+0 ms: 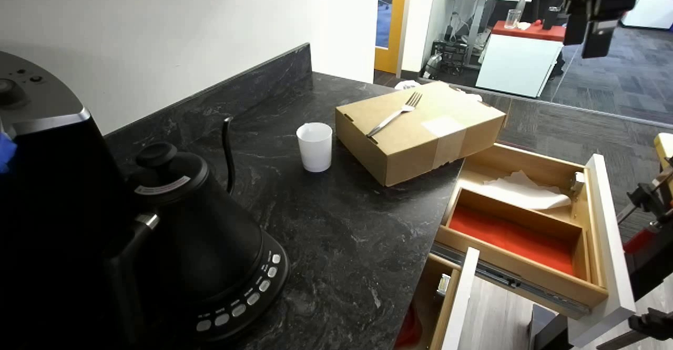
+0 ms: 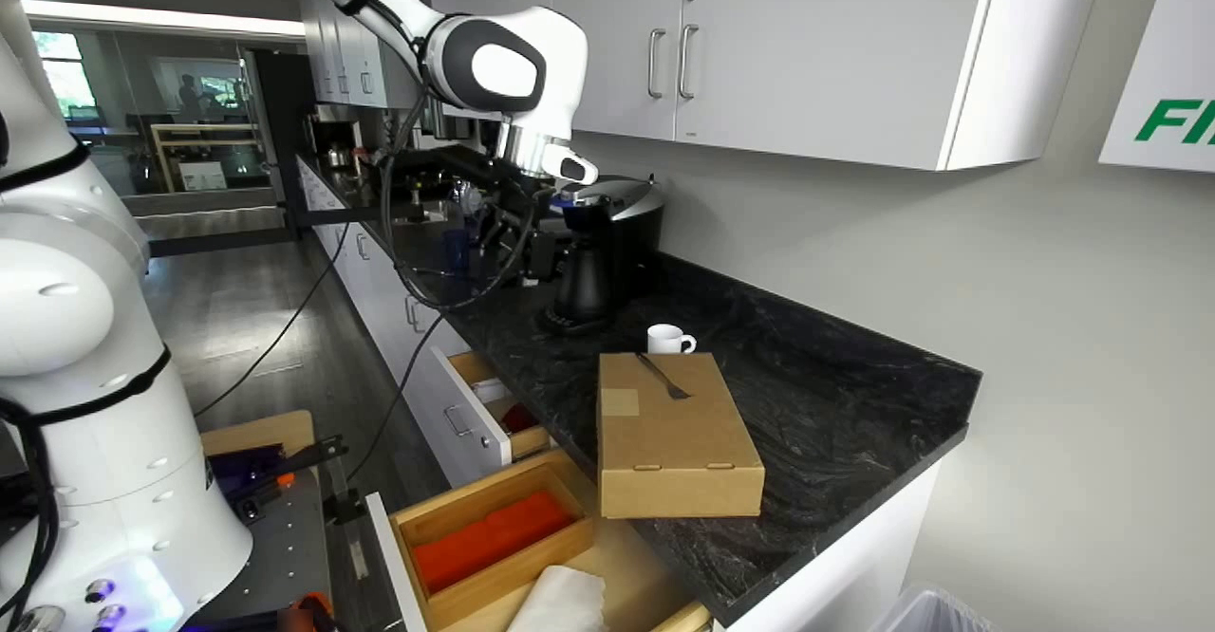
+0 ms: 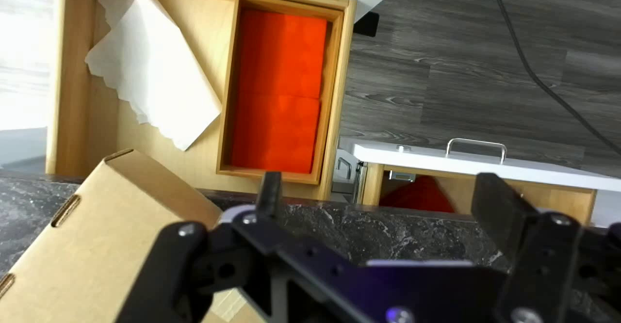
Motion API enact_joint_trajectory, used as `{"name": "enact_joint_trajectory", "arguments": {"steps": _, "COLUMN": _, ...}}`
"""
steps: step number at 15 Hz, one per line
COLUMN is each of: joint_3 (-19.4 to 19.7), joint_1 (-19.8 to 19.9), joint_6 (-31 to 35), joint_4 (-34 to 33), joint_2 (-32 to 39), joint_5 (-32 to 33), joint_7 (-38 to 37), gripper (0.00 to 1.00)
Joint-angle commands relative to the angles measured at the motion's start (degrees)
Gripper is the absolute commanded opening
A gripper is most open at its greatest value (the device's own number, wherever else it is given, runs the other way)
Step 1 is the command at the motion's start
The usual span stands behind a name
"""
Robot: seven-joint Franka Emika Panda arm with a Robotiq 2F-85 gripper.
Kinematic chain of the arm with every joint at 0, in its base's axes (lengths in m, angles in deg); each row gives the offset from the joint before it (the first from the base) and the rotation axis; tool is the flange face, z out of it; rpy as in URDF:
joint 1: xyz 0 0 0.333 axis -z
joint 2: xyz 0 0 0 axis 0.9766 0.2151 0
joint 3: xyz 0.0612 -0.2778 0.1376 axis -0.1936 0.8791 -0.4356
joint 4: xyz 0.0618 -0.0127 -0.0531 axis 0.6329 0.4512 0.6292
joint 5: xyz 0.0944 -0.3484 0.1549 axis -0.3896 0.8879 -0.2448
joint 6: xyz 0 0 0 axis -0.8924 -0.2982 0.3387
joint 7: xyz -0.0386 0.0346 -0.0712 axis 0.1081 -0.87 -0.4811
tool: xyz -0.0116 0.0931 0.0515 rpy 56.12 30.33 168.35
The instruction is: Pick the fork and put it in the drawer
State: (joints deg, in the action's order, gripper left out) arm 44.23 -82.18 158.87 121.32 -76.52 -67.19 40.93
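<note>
Black pincer gapes wide, empty, low in wrist view; slim silvery fork lies on brown cardboard box.

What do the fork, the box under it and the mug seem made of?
The fork: likely polished metal, from its silvery shine. The box: matte cardboard, from its plain brown faces and slotted edges. The mug: perhaps glazed ceramic or plastic, from its smooth white body.
</note>
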Motion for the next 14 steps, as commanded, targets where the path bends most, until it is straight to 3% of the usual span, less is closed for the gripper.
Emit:
{"name": "enact_joint_trajectory", "arguments": {"steps": 1, "joint_3": 0.1, "joint_1": 1.4, "joint_6": -0.8, "joint_4": -6.7, "joint_2": 4.9, "joint_5": 2.0, "joint_7": 1.0, "gripper": 1.0}}
{"name": "enact_joint_trajectory", "arguments": {"steps": 14, "joint_3": 0.0, "joint_1": 2.6, "joint_6": -0.4, "joint_4": -13.3, "joint_2": 12.0, "joint_5": 4.2, "joint_7": 2.6, "gripper": 1.0}}
